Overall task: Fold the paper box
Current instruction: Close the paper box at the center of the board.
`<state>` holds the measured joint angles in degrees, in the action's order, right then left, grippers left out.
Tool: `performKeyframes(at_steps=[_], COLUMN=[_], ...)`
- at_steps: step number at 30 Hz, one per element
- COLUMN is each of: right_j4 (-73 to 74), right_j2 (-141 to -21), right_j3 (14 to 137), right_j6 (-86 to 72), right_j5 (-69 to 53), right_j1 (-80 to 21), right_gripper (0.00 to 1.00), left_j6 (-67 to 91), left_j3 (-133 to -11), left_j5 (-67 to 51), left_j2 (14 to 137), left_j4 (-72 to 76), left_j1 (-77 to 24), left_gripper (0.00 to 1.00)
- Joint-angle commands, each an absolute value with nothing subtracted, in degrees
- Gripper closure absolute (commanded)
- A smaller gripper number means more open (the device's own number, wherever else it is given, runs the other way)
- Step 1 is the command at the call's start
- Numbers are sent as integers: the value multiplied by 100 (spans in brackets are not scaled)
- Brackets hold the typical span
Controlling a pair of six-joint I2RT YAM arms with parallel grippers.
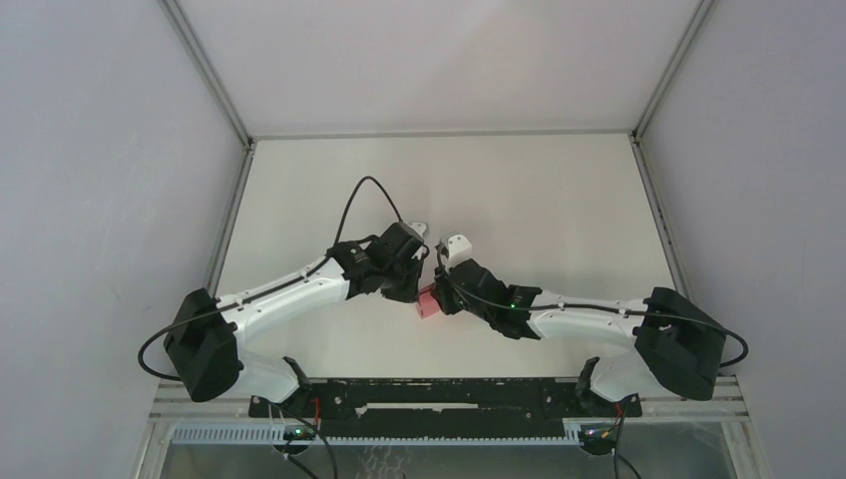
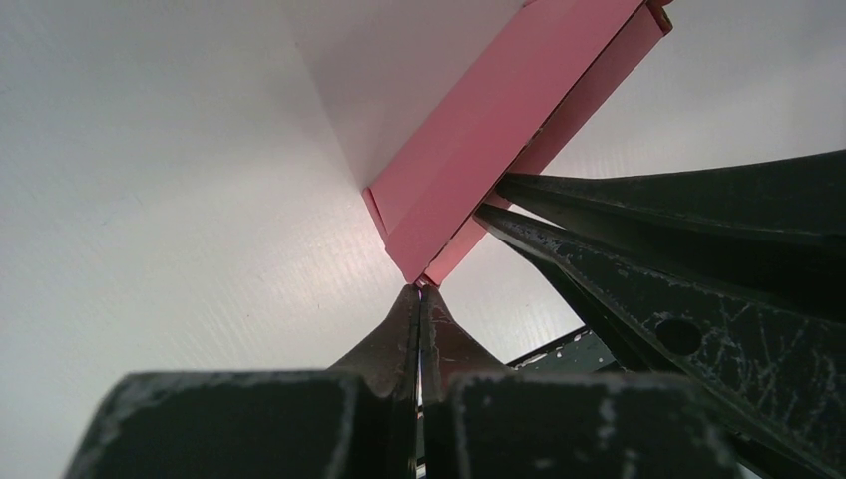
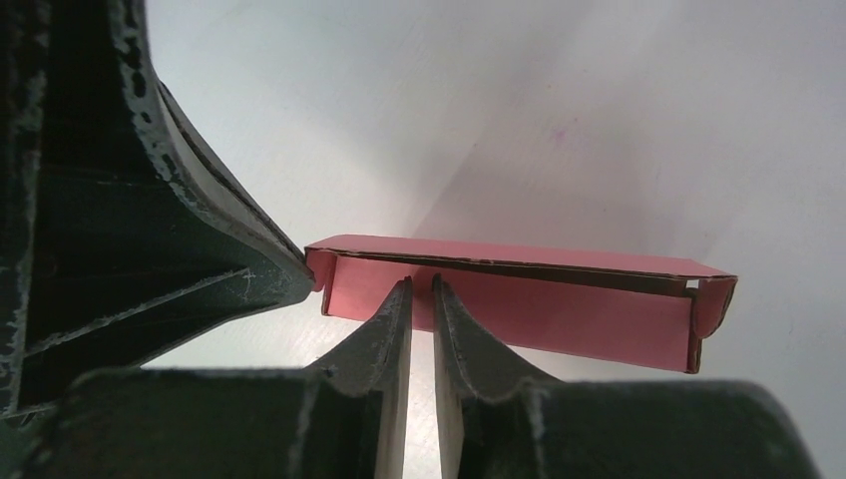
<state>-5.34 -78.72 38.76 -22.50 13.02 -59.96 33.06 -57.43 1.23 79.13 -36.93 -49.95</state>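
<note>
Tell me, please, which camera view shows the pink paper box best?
The right wrist view: the paper box shows side-on, nearly whole, with top flap and end tab. The left wrist view crops it at an angle; the top external view shows only a pink sliver.

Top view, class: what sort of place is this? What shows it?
Probably a lab robot cell: plain walls around a white table, two bolted arms, a pink paper box between them.

Robotics lab test cell, white table (image 1: 559, 190), blank grey walls (image 1: 90, 170), aluminium frame struts (image 1: 206, 70), black mounting rail (image 1: 449, 394).
</note>
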Motion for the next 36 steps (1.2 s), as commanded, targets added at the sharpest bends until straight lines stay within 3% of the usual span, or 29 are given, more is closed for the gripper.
performKeyframes(at_steps=[1, 36], right_j4=[-413, -345], right_j2=[-8032, -8094], right_j3=[3964, 3964], right_j6=[-2394, -2592], right_j5=[1262, 1376], right_j1=[-6000, -6003], right_gripper=[80, 80], left_j6=[3413, 3735], left_j3=[-6225, -6332], left_j5=[-121, 237], left_j2=[7962, 8122], left_j4=[-3402, -3357], left_j1=[-4983, -4929], left_gripper=[100, 100])
